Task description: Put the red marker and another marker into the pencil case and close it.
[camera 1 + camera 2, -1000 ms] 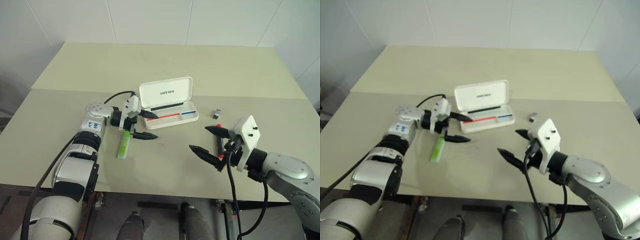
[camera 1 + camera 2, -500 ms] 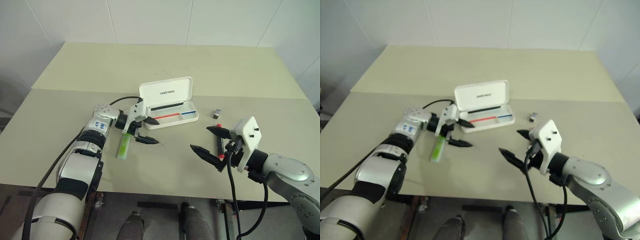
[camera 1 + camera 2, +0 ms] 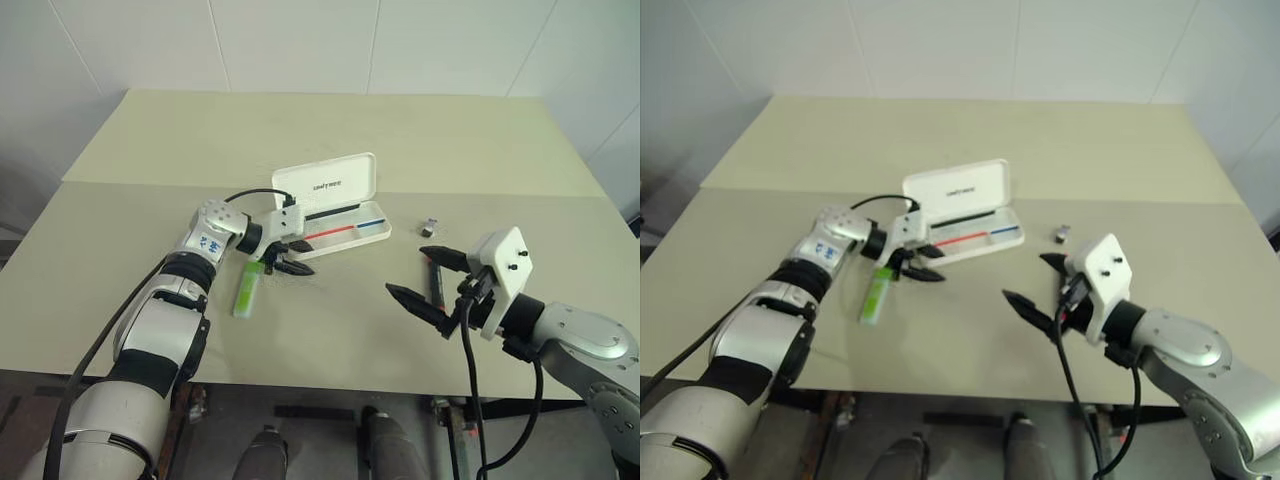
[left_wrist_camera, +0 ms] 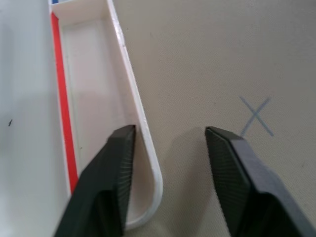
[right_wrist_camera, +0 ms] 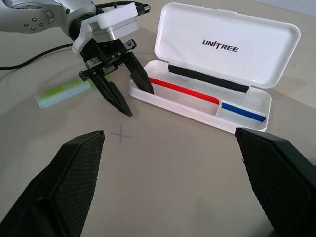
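The white pencil case (image 3: 322, 185) lies open mid-table, lid up, with red and blue stripes in its tray (image 5: 197, 106). My left gripper (image 3: 296, 258) is open and straddles the tray's near left corner. One finger (image 4: 116, 168) is inside the tray, the other stands outside on the table, and the tray wall (image 4: 144, 133) is between them. The light green marker (image 3: 248, 288) lies on the table just beside that gripper. My right gripper (image 3: 405, 271) hovers open at the right, holding nothing. Beneath its fingers lies the red marker (image 3: 436, 282), partly hidden.
A small grey piece (image 3: 428, 229) lies right of the case. A pencilled X (image 5: 121, 135) marks the table in front of the case's left end. The left arm's black cable (image 3: 250, 196) loops near the lid. The table's front edge runs close below both arms.
The left gripper has swung down and right to the case's near left corner, and its jaws have narrowed around the tray wall. The right arm has moved a little to the right.
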### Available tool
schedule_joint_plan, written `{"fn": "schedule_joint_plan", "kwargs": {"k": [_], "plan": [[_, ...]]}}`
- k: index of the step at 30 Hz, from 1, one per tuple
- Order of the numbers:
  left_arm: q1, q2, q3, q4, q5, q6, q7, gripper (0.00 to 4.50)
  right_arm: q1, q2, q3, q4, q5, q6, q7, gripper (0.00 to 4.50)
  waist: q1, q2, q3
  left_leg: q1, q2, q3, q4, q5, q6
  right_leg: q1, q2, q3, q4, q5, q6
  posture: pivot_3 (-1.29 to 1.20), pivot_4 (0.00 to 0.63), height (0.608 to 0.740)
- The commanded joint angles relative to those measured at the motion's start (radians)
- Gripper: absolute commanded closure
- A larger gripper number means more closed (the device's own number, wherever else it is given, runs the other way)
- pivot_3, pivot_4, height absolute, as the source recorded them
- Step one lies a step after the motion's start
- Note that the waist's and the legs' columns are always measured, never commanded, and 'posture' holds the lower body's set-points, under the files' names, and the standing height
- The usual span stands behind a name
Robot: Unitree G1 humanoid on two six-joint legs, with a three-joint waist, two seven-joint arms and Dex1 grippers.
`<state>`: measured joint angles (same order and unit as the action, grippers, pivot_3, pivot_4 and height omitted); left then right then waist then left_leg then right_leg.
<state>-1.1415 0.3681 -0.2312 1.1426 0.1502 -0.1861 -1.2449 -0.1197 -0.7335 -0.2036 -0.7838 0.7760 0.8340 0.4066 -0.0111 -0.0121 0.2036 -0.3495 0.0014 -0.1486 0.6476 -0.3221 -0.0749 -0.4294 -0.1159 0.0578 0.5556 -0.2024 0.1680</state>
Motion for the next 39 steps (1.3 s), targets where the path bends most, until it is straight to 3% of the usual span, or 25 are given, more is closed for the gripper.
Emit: {"fn": "schedule_joint_plan", "kwargs": {"k": [1,4,13,24,31,35,39], "plan": [[0.004,0.009,-0.005,-0.010,0.008,0.007,-0.019,3.26,-0.025,-0.013,-0.025,-0.006,0.008,-0.015,0.015,0.00,0.000,0.000,0.000,0.000,0.000,0.000,0.000,0.000,0.000,0.000,0.000,0.000,0.000,0.000,0.000,0.00,0.150,0.740],[0.008,0.015,0.012,-0.029,-0.003,0.003,-0.015,4.22,-0.038,-0.016,-0.024,0.005,0.004,-0.017,0.024,0.00,0.000,0.000,0.000,0.000,0.000,0.000,0.000,0.000,0.000,0.000,0.000,0.000,0.001,0.000,0.000,0.00,0.150,0.740],[0.041,0.051,0.033,-0.153,-0.031,0.009,-0.026,4.22,-0.052,-0.028,-0.029,0.027,0.003,-0.018,0.047,0.00,0.003,0.000,0.000,0.000,0.000,0.000,0.000,0.000,0.000,-0.002,0.000,0.000,0.000,0.002,0.003,0.00,0.150,0.740],[0.264,0.107,0.037,-0.701,-0.121,0.258,-0.052,4.22,0.017,-0.043,-0.096,-0.008,0.089,-0.020,0.098,0.00,0.010,0.000,0.000,-0.002,0.000,0.000,0.000,0.000,0.000,-0.003,0.000,0.001,0.000,0.002,0.003,0.00,0.150,0.740],[0.354,0.127,0.032,-0.902,-0.156,0.377,-0.038,4.22,0.073,-0.082,-0.158,-0.011,0.161,-0.023,0.164,0.00,0.010,0.000,0.000,-0.001,0.000,0.000,0.000,0.000,0.000,-0.002,0.000,0.001,0.000,0.002,0.003,0.00,0.150,0.740],[0.381,0.135,0.037,-0.958,-0.174,0.404,-0.020,4.22,0.097,-0.101,-0.163,-0.010,0.161,-0.028,0.177,0.00,0.010,0.000,0.000,-0.001,0.000,0.000,0.001,0.000,0.000,-0.002,0.000,0.001,0.000,0.002,0.002,0.00,0.150,0.740],[0.351,0.120,0.041,-0.885,-0.141,0.368,0.075,4.22,0.082,-0.095,-0.149,-0.001,0.156,-0.036,0.160,0.00,0.010,0.000,0.000,-0.001,0.000,0.000,0.001,0.000,0.000,-0.001,0.000,0.001,-0.002,0.001,0.002,0.00,0.150,0.740]]}}
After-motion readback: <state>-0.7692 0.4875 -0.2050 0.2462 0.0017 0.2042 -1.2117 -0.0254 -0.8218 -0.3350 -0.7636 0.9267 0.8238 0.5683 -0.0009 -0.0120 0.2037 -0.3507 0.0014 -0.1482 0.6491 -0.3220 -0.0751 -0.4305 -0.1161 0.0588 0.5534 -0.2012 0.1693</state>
